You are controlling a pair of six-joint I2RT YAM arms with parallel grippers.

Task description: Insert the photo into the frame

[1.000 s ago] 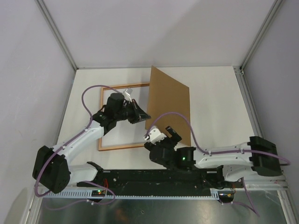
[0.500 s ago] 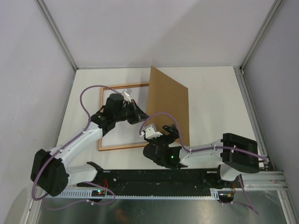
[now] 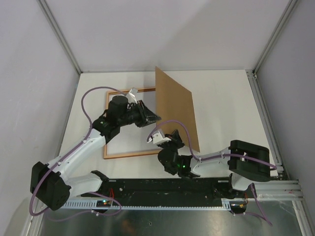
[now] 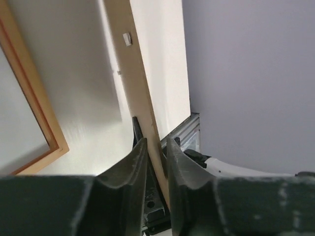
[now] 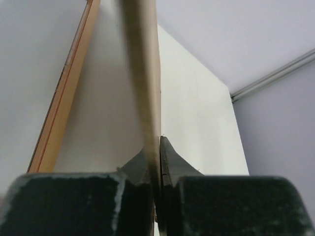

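Beside frame [image 3: 127,156], backing board [image 3: 174,105] shifted left

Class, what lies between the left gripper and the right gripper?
The near corner of the brown board, as the top view shows; the left gripper is releasing its edge and the right gripper clamps it.

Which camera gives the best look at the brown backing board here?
Top external: it shows nearly the whole brown face of the backing board. The left wrist view shows only its thin edge inside the left gripper; the right wrist view, the same edge-on sliver clamped in the right gripper.
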